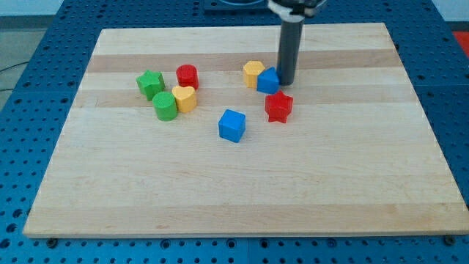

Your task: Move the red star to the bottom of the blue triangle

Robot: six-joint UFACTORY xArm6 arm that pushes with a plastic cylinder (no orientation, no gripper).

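Blue cube (231,125) lies low; my tip (286,81) stands upright touching blue triangle (268,80).

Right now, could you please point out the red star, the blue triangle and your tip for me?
red star (278,106), camera view, centre of its top face.
blue triangle (267,80), camera view, middle of its visible top.
my tip (286,81), camera view, rod's lower end, beside the blue triangle's right.

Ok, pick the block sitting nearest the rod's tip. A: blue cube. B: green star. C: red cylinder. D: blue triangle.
D: my tip stands right beside the blue triangle, at its right in the view, while the red star lies just below them.
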